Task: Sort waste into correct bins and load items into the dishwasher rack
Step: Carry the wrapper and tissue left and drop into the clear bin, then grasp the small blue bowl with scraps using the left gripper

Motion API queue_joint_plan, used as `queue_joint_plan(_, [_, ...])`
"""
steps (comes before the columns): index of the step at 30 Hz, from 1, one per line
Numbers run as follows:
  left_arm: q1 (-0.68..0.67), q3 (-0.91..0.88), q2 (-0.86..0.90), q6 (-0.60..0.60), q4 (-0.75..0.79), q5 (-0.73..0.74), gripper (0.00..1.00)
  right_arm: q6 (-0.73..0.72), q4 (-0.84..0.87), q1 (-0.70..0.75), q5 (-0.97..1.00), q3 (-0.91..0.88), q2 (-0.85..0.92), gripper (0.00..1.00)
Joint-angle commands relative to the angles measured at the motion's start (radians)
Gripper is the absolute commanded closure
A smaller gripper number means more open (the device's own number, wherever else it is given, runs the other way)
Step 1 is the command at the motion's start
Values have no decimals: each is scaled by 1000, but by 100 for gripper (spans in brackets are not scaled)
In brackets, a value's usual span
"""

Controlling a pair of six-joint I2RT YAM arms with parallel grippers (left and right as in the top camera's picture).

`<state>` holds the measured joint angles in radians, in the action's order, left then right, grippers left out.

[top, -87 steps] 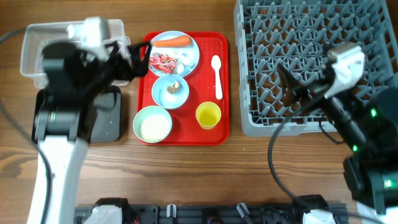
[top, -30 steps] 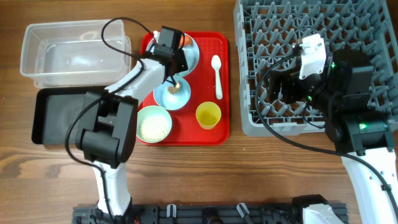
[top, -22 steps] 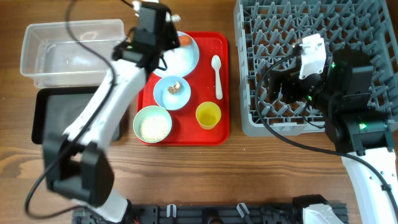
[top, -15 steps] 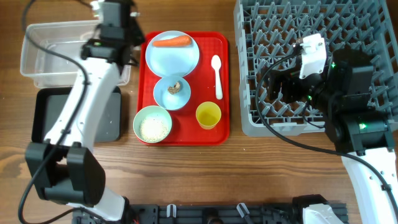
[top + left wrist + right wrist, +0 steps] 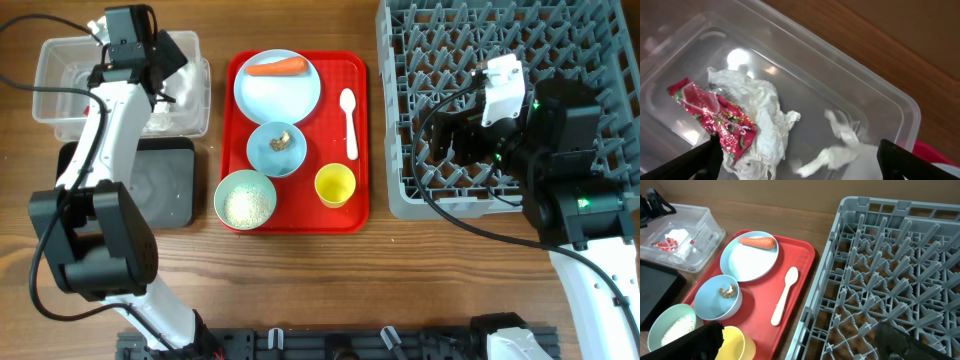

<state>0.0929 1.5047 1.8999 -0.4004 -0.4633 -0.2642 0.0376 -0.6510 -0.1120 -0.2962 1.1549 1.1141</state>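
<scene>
Red-and-white wrapper (image 5: 715, 121) — orange carrot (image 5: 277, 67), yellow cup (image 5: 334, 185).

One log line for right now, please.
left gripper open over clear tub | wrapper and tissue in tub | right gripper open over rack | carrot on plate on red tray

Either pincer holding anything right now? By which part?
Nothing held. Left pincer is open over the clear tub, wrapper lying loose inside; right pincer is open and empty over the rack.

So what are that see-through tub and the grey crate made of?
The tub looks like clear glossy plastic: you see through its walls and light glints off it. The grey crate seems matte moulded plastic, judging by its uniform grid and pegs.
</scene>
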Motion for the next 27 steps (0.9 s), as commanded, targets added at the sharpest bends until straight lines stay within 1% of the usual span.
queue_joint_plan(1, [1, 3, -53, 82, -5, 120, 0, -14, 3, 5, -20, 23, 10, 0])
queue_joint_plan(4, [1, 3, -111, 82, -29, 167, 2, -14, 3, 5, -20, 23, 10, 0])
queue_joint_plan(6, [1, 3, -147, 92, -47, 240, 2, -14, 3, 5, -20, 23, 10, 0])
queue_joint_plan(8, [1, 3, -196, 165, -84, 402, 2, -14, 3, 5, -20, 23, 10, 1])
queue_joint_plan(9, [0, 3, -233, 165, -142, 505, 3, -14, 3, 5, -20, 23, 10, 0])
queue_joint_plan(10, [-3, 3, -260, 165, -198, 563, 7, -15, 2, 5, -21, 23, 10, 0])
queue_joint_plan(11, [-12, 3, -278, 166, -248, 591, 8, -15, 1, 5, -21, 23, 10, 0])
queue_joint_plan(12, [-32, 3, -296, 166, -333, 600, 8, -15, -1, 5, -20, 23, 10, 0])
queue_joint_plan(14, [-70, 3, -303, 185, -454, 601, 8, -15, -2, 5, -21, 23, 10, 1])
queue_joint_plan(16, [-134, 1, -298, 245, -561, 599, 10, -14, -1, 5, -21, 23, 10, 0])
queue_joint_plan(18, [-202, 0, -294, 290, -587, 589, 9, -15, 0, 5, -21, 23, 10, 0])
queue_joint_plan(21, [-328, 0, -294, 293, -581, 503, 9, -19, -3, 5, -21, 23, 10, 0])
queue_joint_plan(24, [-420, 0, -275, 293, -582, 444, 14, -23, -1, 5, -21, 23, 10, 0])
queue_joint_plan(27, [-502, -2, -210, 293, -573, 371, 17, -23, -2, 5, -21, 23, 10, 0])
